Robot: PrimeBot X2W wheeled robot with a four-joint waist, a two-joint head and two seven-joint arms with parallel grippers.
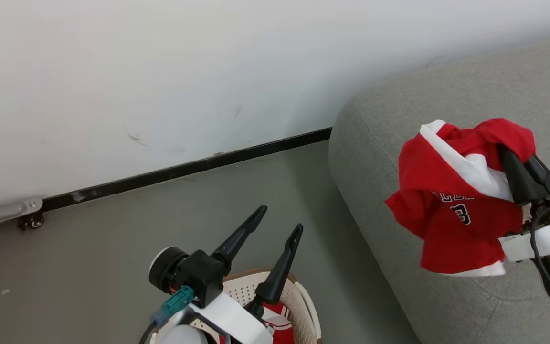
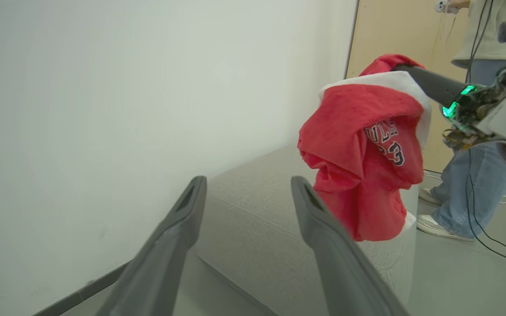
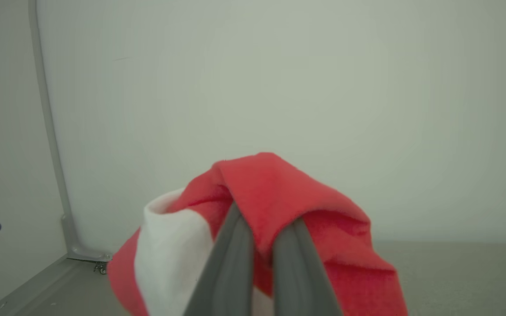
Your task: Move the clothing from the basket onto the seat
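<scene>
Aloft, right gripper (image 1: 513, 158) pinches jersey (image 1: 447, 191)

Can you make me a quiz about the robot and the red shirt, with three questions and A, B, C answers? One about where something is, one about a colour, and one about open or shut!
1. Where is the red jersey?
A. Flat on the floor
B. Hanging from the right gripper
C. Folded on a table

2. What colour is the jersey's trim?
A. Blue
B. Yellow
C. White

3. How is the left gripper?
A. Open and empty
B. Shut on a sock
C. Shut on a shoe

Answers:
1 B: the gripper pinches the cloth, which dangles by the grey seat.
2 C: a white band runs along the jersey's folded edge.
3 A: its two fingers stand apart above the basket, with nothing between them.
</scene>
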